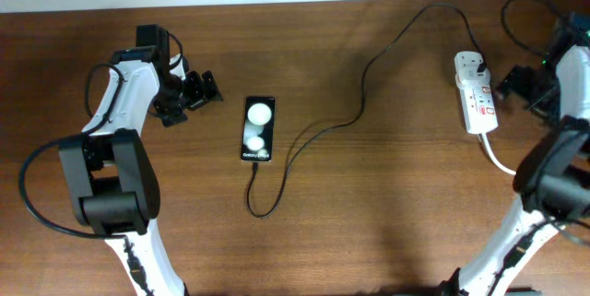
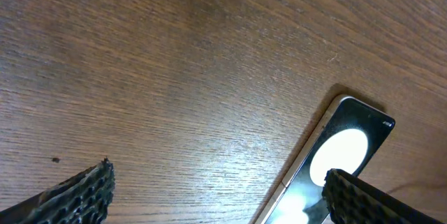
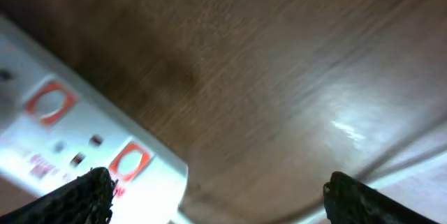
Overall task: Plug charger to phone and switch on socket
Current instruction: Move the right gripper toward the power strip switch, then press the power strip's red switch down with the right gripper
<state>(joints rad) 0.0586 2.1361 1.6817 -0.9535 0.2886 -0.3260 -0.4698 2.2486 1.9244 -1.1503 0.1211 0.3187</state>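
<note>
Left gripper spread wide, empty, hovering just left of the phone, flat mid-table. Charger cable runs from the phone's near end to the power strip, far right. Right gripper wide open beside it, empty. I can't read the switches.

The left arm and right arm wear white shells between bulky black joint housings, with a thin black wire looping beside the left. The left gripper and right gripper are black, their fingers ribbed with small studs
</note>
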